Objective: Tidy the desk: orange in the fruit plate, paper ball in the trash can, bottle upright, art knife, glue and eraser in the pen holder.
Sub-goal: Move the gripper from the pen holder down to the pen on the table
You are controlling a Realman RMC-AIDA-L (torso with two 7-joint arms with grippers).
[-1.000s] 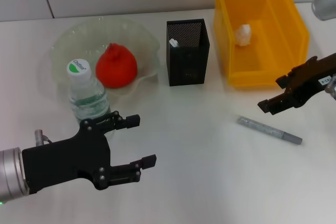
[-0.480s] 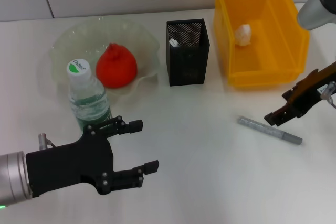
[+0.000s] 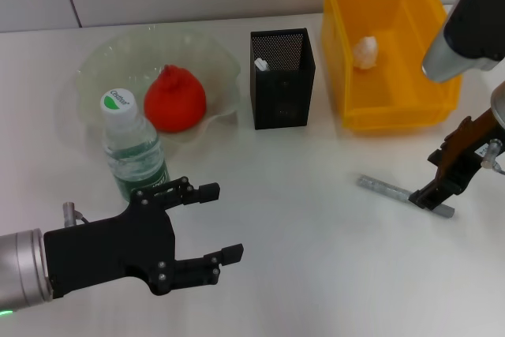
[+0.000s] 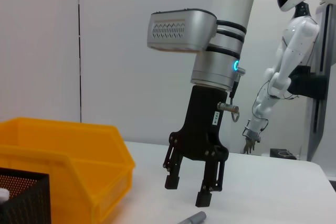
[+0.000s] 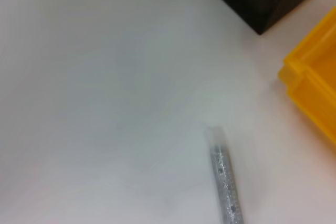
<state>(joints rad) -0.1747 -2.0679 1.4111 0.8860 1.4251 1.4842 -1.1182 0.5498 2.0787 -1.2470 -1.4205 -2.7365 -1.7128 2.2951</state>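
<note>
On my left, the left tool [image 3: 217, 222] hovers low over the white bench [image 3: 300, 274], its black blocky fingers spread and holding nothing. Just beyond it the bottle [image 3: 132, 146] stands upright, clear ribbed plastic with a green label and white-green cap, touching the near edge of the fruit plate [image 3: 102, 57]. That plate is a translucent pale-green dish with a ruffled rim, and the wrinkled red-orange orange [image 3: 174, 99] sits inside it. Next I see the pen holder [image 3: 282, 78], a square black mesh cup with something small and white poking up inside (I cannot tell what). The glossy yellow trash can [image 3: 394, 108] holds the crumpled paper ball [image 3: 365, 51]. Farthest right, the right tool [image 4: 190, 190] points down with fingers parted, directly over one end of the slim grey speckled art knife [image 3: 390, 190] lying flat on the bench.
</note>
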